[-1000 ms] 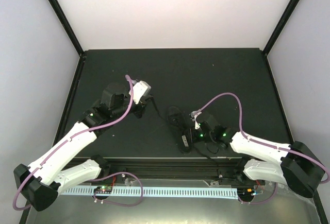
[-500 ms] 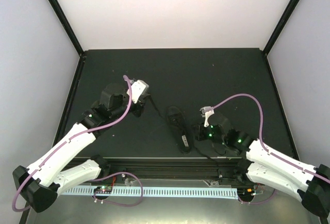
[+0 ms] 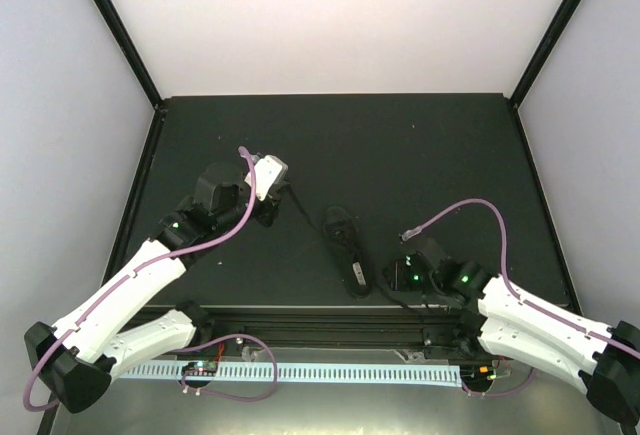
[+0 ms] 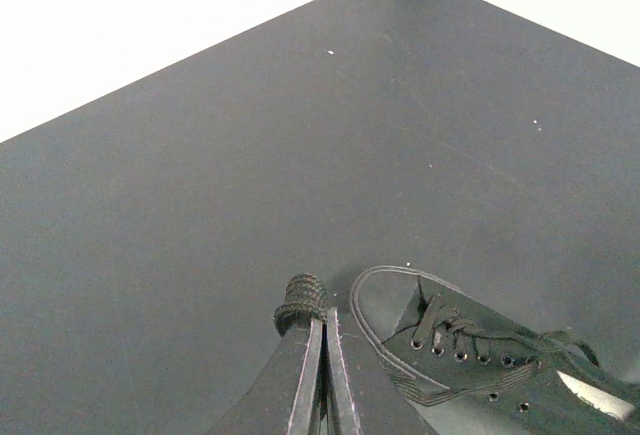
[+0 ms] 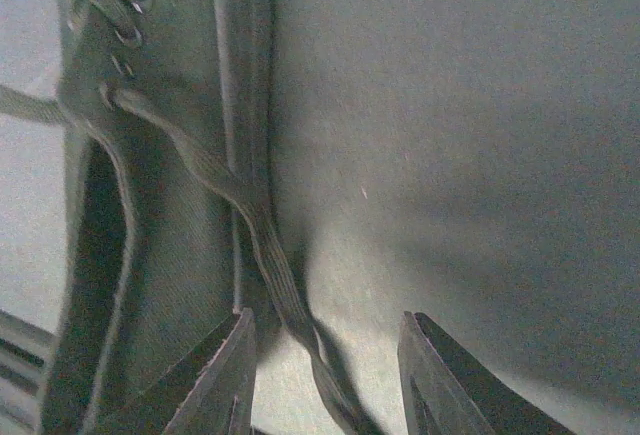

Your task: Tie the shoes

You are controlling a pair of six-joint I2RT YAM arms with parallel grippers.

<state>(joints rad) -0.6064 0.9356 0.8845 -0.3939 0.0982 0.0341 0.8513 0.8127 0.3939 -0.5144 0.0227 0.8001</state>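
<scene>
Step rn looks like grabbing the laces. Right claw is spread, w/ one lace running btwn its fingers, not pinched. The shoe sits just ahead of it, off to the left. Left claw is pressed together, can't tell if it's got a lace; shoe's just right of it. Next imo: right closes on that lace, then pulls across w/o dragging the shoe.
</scene>
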